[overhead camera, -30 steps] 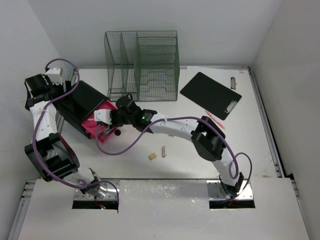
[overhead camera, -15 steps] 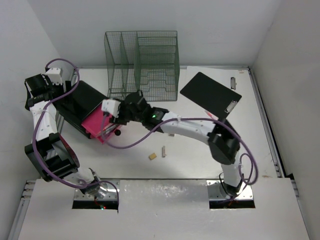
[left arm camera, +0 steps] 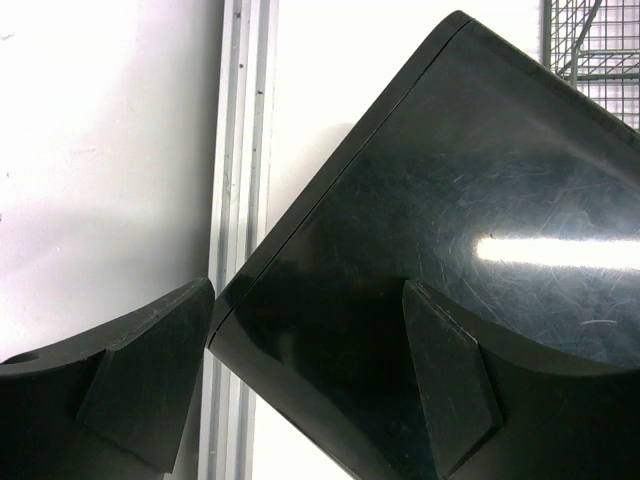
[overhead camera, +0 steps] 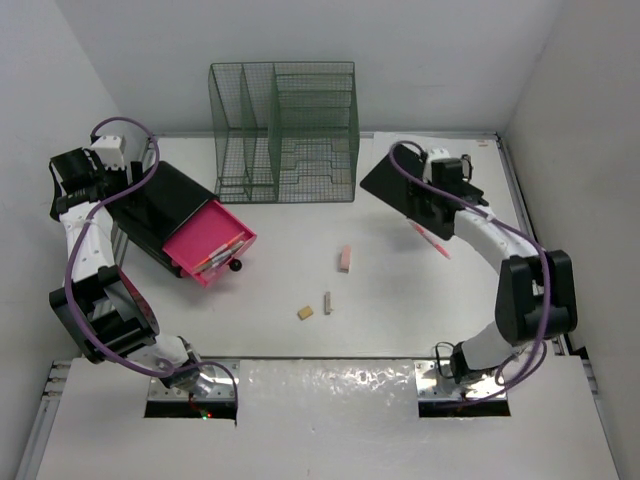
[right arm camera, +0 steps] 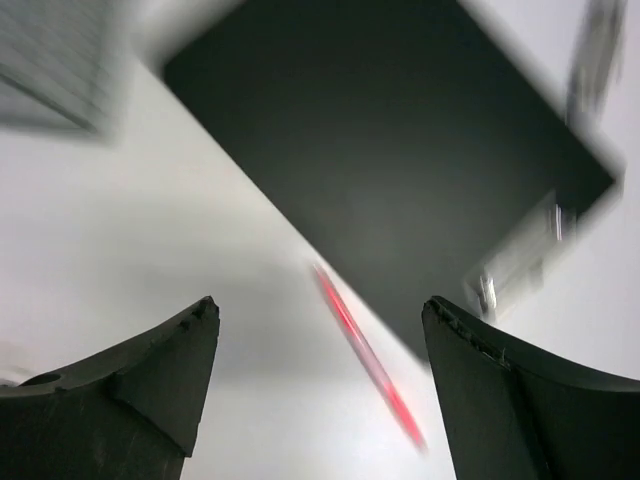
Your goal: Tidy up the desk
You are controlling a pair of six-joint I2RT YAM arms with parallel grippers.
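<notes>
The white desk (overhead camera: pixel 400 300) holds a black drawer box (overhead camera: pixel 165 200) at the left, its pink drawer (overhead camera: pixel 210 243) pulled out with pens inside. My left gripper (overhead camera: pixel 92 185) stands open over the box's back corner; in the left wrist view its jaws (left arm camera: pixel 308 300) straddle the glossy box (left arm camera: pixel 450 200). My right gripper (overhead camera: pixel 428 205) hovers open over the black clipboard (overhead camera: pixel 415 185) at the back right. In the blurred right wrist view a red pen (right arm camera: pixel 365 355) lies on the desk between the open jaws (right arm camera: pixel 320 310), beside the clipboard (right arm camera: pixel 390 170).
A green wire organizer (overhead camera: pixel 283 130) stands against the back wall. A pink eraser (overhead camera: pixel 345 258), a tan block (overhead camera: pixel 305 313) and a small stick (overhead camera: pixel 327 302) lie mid-desk. The red pen (overhead camera: pixel 432 240) lies by the clipboard's near edge. A metal rail (left arm camera: pixel 235 150) runs beside the box.
My right arm has swung from the pink drawer across to the clipboard, and its jaws have opened. The pink eraser now shows on the desk. The left arm has not moved.
</notes>
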